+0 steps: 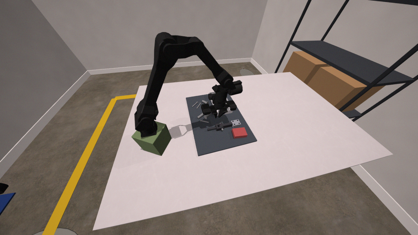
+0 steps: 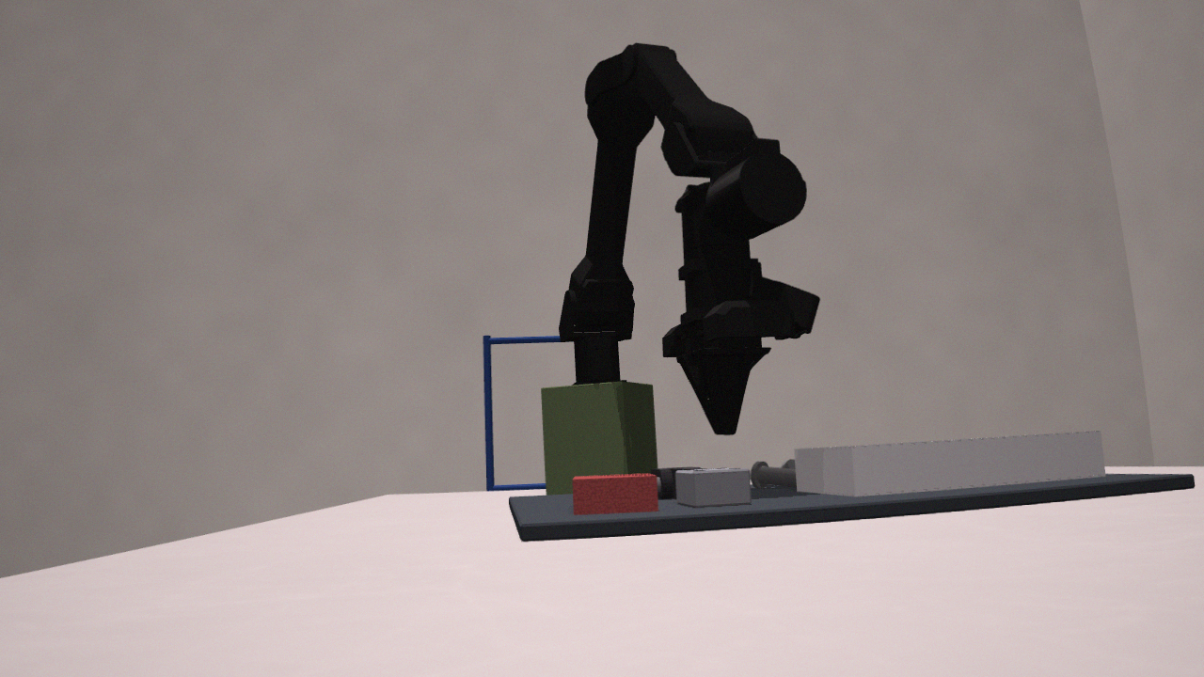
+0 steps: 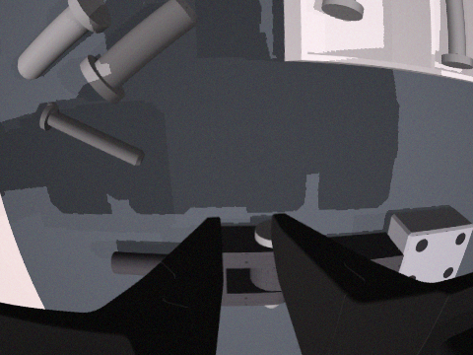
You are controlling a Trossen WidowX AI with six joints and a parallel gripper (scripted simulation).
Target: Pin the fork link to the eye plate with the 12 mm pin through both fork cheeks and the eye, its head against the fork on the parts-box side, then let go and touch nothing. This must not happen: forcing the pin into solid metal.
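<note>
My gripper [image 1: 218, 114] hangs above the dark mat, over the fork link [image 1: 217, 127]. In the wrist view its fingers stand a little apart with nothing between them. Below them the fork link [image 3: 197, 264] lies flat and meets the grey eye plate block [image 3: 434, 250]. A pin [image 3: 264, 235] crosses the fork, with its pale head on the side toward the white parts box [image 3: 388, 0]. In the low side view the gripper tip [image 2: 723, 425] is clear above the eye plate block [image 2: 712, 486] and touches nothing.
Several loose pins [image 3: 134, 46] lie on the mat [image 1: 219, 125] left of the parts box, which holds more pins. A red block [image 1: 239, 132] sits by the eye plate. The arm's green base [image 1: 152, 141] stands at the mat's left. Shelving with cardboard boxes is at the far right.
</note>
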